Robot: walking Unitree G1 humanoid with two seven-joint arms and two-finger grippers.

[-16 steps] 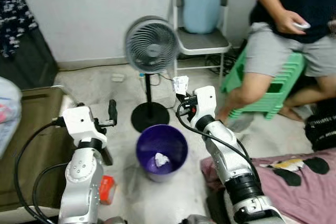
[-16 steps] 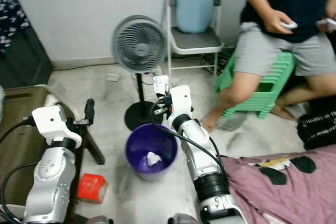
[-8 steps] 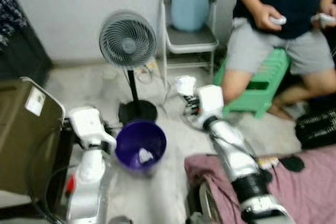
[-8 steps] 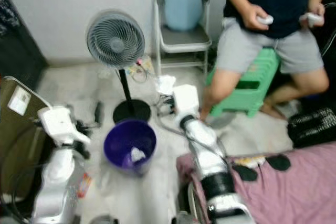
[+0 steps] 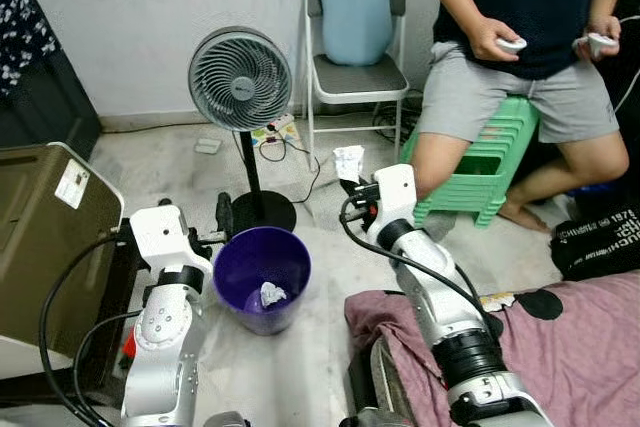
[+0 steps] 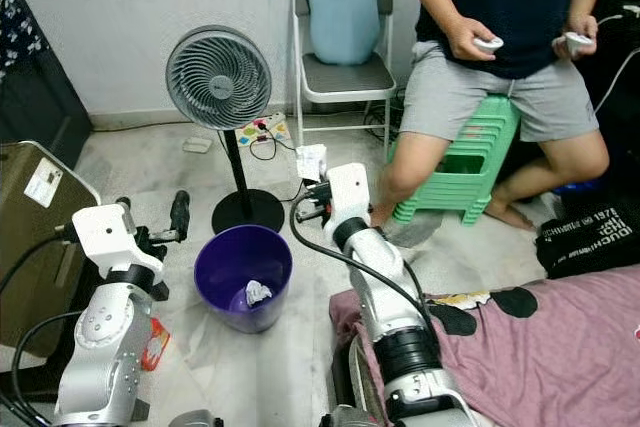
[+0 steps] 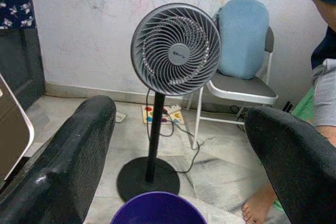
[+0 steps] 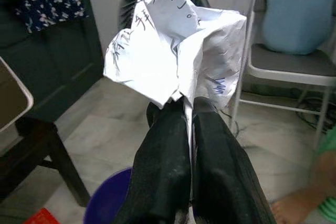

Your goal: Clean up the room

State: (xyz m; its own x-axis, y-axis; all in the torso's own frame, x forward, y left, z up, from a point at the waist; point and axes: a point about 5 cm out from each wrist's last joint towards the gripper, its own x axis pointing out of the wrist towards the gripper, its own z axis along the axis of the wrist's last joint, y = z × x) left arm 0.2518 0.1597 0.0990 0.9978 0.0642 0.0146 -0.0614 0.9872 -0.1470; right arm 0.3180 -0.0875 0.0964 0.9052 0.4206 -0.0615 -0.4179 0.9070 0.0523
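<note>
Your room is part tidied, by the look of it. The purple bin (image 5: 262, 275) stands on the floor below and between your two claws, and one crumpled paper (image 5: 271, 294) already lies in its bottom. The standing fan (image 5: 240, 82) rises just beyond the bin, ahead of both claws. Your right claw (image 5: 352, 187) is clamped tight on a second crumpled sheet of paper (image 8: 176, 59), held up to the right of the bin, not yet over the opening. Your left claw (image 7: 178, 150) gapes wide and empty beside the bin's near-left rim. A red packet (image 6: 155, 343) on the floor below your left arm looks like work left.
</note>
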